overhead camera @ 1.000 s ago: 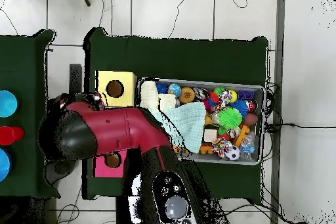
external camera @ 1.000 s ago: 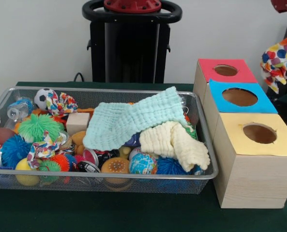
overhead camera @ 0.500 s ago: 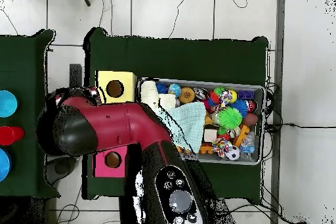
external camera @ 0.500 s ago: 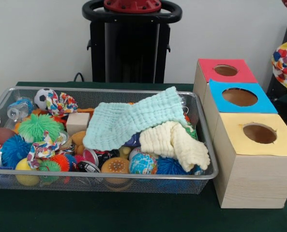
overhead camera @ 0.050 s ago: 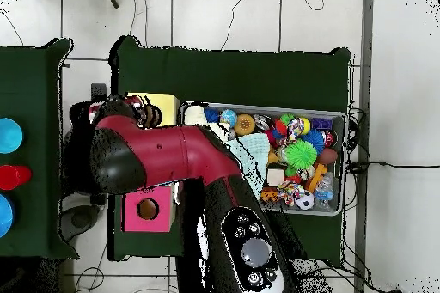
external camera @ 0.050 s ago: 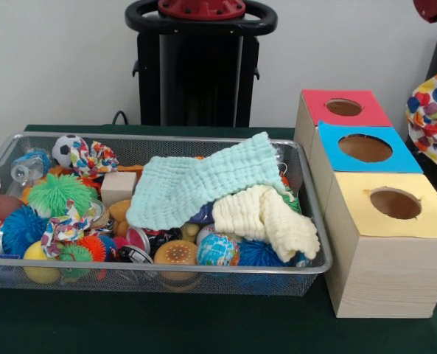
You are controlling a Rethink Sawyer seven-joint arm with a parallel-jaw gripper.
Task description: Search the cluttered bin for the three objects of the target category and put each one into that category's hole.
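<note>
Cloth with coloured dots (external camera @ 0.050 s ago: 430,102) hangs at the front view's right edge, beside the boxes (external camera @ 0.050 s ago: 365,181), probably from the gripper; its grip can't be told. Red arm (overhead camera @ 0.050 s ago: 163,152) covers the blue box. Wire bin (external camera @ 0.050 s ago: 203,271) stays cluttered

Bin (external camera @ 0.050 s ago: 315,267): left of three boxes (external camera @ 0.050 s ago: 387,243) (set in a row, front to back). Two cloths (external camera @ 0.050 s ago: 203,184) lie atop toys (external camera @ 0.050 s ago: 56,193) inside.
</note>
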